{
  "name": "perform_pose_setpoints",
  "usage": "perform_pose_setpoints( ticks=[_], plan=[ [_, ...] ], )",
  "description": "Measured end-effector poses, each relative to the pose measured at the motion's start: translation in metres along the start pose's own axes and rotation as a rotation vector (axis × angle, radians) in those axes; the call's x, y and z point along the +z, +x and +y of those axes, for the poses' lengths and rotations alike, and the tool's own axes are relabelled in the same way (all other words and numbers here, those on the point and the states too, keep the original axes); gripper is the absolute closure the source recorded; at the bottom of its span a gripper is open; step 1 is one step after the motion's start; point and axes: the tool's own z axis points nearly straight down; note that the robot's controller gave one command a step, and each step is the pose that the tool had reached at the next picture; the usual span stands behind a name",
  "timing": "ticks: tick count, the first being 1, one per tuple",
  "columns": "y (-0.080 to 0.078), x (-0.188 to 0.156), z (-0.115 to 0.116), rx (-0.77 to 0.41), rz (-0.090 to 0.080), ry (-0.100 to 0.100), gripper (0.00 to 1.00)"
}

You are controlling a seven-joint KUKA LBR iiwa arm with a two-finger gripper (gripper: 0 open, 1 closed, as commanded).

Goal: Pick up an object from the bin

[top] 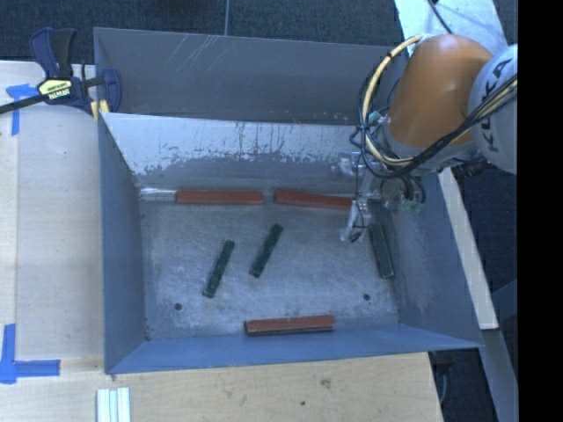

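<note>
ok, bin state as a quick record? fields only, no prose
bin: grey metal bin, few loose things, no heap
hand: low over the floor's right rear
nearest: dark stick just right of the hand; right back bar, red-brown, its end by the hand
contact: cannot tell
other bars: left back bar along the back wall; front bar by the front wall
green sticks: left green stick, right green stick, mid-floor, tilted, apart
</note>
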Motion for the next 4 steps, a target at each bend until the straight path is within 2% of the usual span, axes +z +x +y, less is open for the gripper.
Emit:
perform_pose_setpoints(
  ticks=[1, 2, 3, 4],
  plan=[
    [-0.011, 0.109, 0.043, 0.033, 0.001, 0.003, 0.0],
    [0.016, 0.104, 0.112, -0.127, 0.005, 0.001, 0.0],
    [0.015, 0.104, 0.11, -0.125, 0.004, 0.002, 1.0],
    [0.039, -0.053, 0.12, -0.206, -0.004, 0.003, 1.0]
  ],
)
